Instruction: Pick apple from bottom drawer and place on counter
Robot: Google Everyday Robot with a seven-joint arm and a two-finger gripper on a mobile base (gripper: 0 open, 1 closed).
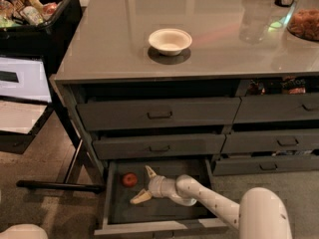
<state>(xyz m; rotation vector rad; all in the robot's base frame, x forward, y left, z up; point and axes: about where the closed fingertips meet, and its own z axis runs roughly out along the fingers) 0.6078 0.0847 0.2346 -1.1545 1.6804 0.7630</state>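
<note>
- I see the gripper, cream-fingered on the end of the white jointed arm. It sits inside the pulled-out bottom drawer, a wide, shallow dark grey one, the lowest of the left stack under the worktop's near edge.
- The fingers are spread wide apart. One points up toward the back of the drawer and the other toward its front lip. Nothing is held between them.
- The small round red apple lies on the drawer's flat dark floor toward its left wall, under the near-left corner of the worktop. It sits just left of the mouth of the spread fingers and level with the gap. I can't tell whether either fingertip touches it.
- The arm comes in from the lower right and crosses the right half of the drawer.
- The glossy grey counter lies above. A white round bowl stands on it about midway along the near edge, set a little way back.
- A jar of orange-brown contents stands by the right edge, toward the far-right corner.
- Just off the counter's left edge sits a black bin of packaged groceries.
- The two grey drawers above, the top one and the middle one, stand slightly ajar.
</note>
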